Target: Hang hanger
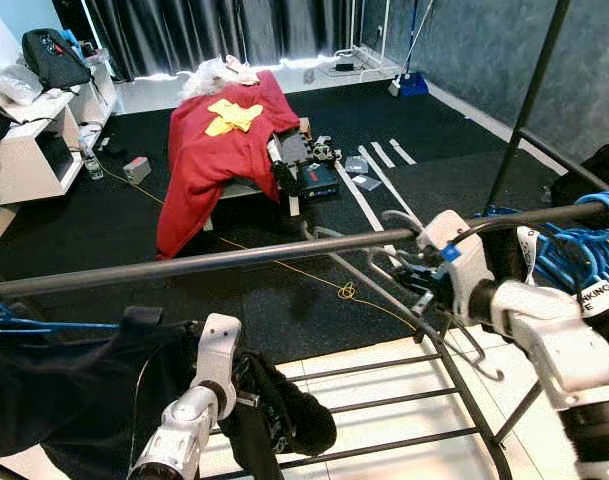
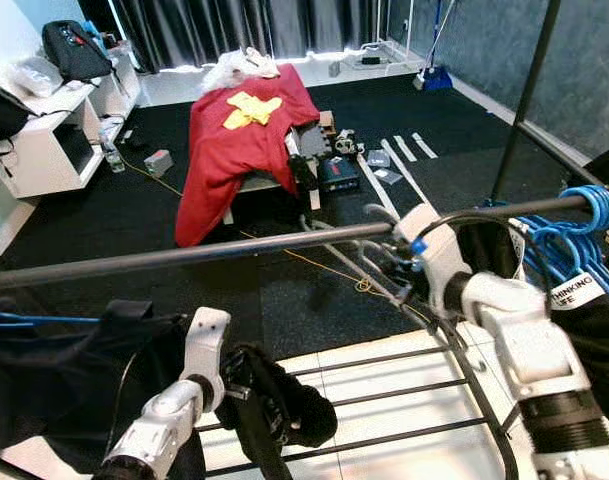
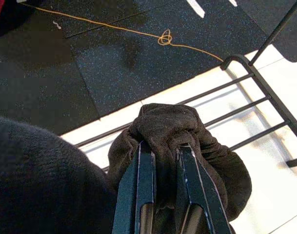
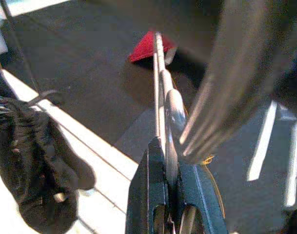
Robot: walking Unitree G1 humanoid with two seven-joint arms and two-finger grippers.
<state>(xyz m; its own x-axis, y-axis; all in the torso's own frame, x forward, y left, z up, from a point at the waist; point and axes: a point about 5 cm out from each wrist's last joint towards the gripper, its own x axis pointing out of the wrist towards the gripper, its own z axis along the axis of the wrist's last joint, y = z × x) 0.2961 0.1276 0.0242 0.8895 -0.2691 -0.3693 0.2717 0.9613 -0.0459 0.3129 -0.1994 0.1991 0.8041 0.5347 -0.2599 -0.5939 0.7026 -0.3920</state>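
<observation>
Across the foreground of your head views runs the dark rail (image 1: 234,258) of a clothes rack, with a black-floored room behind it where a red cloth (image 1: 219,150) drapes over a low stand. At the rail's right end you see a bunch of blue hangers (image 1: 574,250) already hooked on, and at its left end a dark garment (image 1: 54,390) hangs on a blue hanger. Your right gripper (image 4: 168,161) sits just under the rail near those blue hangers, its two fingers pinched narrow on the thin metal wire of a hanger (image 4: 160,73), whose hook (image 1: 399,225) curls up close to the bar. Your left gripper (image 3: 163,161), lower and left of centre, is clamped on a bunched wad of dark fabric (image 3: 175,131) above the rack's floor bars (image 1: 384,400). Judging by this, you are mid-task: the hook looks to be at the rail but whether it is seated cannot be told. Your next move likely calls for keeping the right fingers on the wire and bringing the hanger down, away from the bar, toward the dark fabric in your left gripper.
</observation>
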